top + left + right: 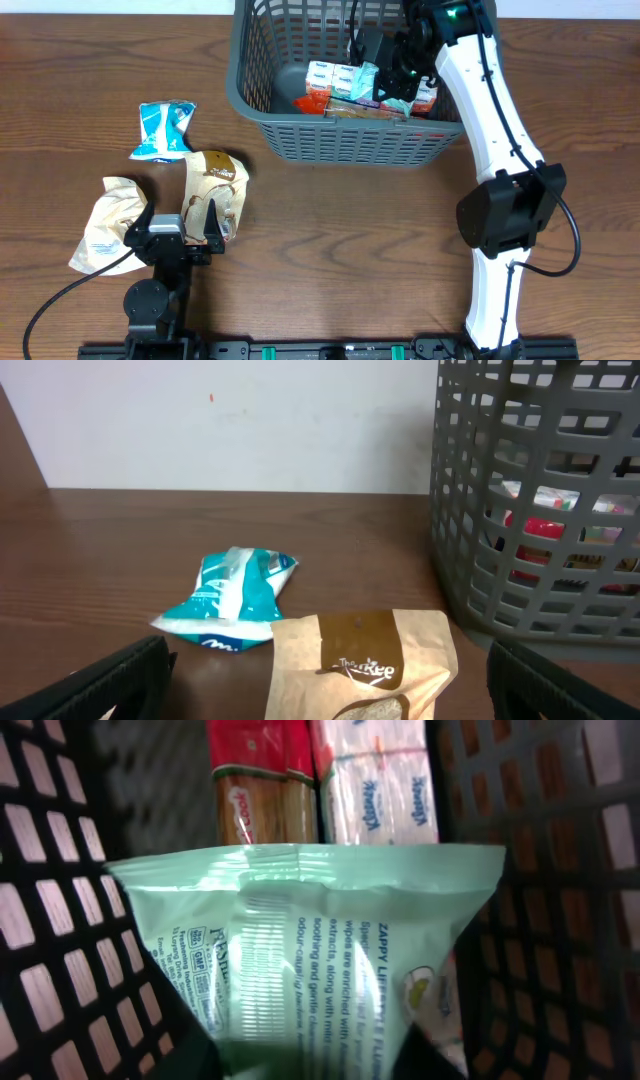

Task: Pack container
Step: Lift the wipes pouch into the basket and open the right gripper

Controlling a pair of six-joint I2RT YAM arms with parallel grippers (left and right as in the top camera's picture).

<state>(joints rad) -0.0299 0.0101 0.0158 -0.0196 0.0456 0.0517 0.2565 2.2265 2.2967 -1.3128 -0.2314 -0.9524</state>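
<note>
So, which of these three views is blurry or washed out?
Right wrist: the pale green plastic wipes packet fills the frame, soft-focused, sheen on its seam. Left wrist: the dark grey lattice basket is sharp. Overhead: evenly lit, clear.

The dark grey slotted plastic basket [340, 135] has bare floor at its left end. Its right end is crowded by a row of small red, white and green packets [345, 85] and by the white right arm [490, 100]. There the right gripper [395, 78] is releasing a pale green wipes packet [320, 960] hemmed in by lattice walls on both sides. The wide-spread left gripper [178, 224] faces a brown paper pouch [360, 660], with a teal foil packet [235, 600] beyond and a crumpled cream bag [108, 222] alongside. Bare wooden table [350, 230] lies between pouch and basket.
</note>
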